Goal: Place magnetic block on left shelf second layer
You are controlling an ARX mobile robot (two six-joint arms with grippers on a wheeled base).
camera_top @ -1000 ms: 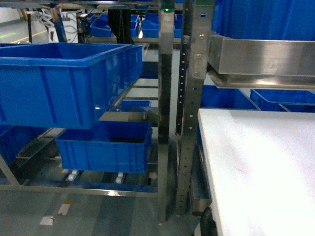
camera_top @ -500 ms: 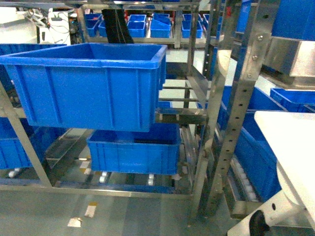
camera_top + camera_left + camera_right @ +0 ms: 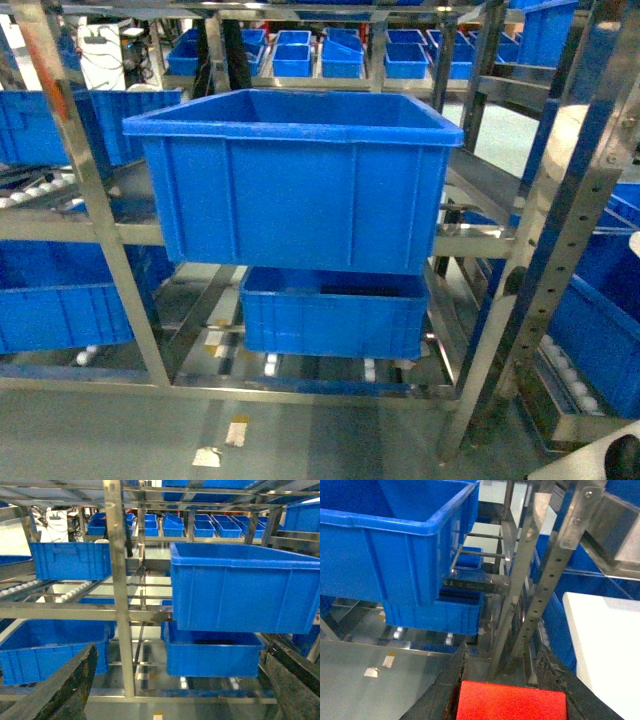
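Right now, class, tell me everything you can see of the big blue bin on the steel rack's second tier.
The big blue bin is a deep rectangular tub of smooth, plastic-looking material, with a thick rolled rim and vertical ribs on its walls. It sits upright and level on the steel rack tier, its front overhanging the rail. Nothing can be seen inside from the head view. A shallower blue crate stands on the tier below it. No gripper touches it.

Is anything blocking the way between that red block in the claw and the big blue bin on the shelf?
Nothing visible does. The right gripper holds the magnetic block, and open air lies between it and the large blue bin, whose top is open.
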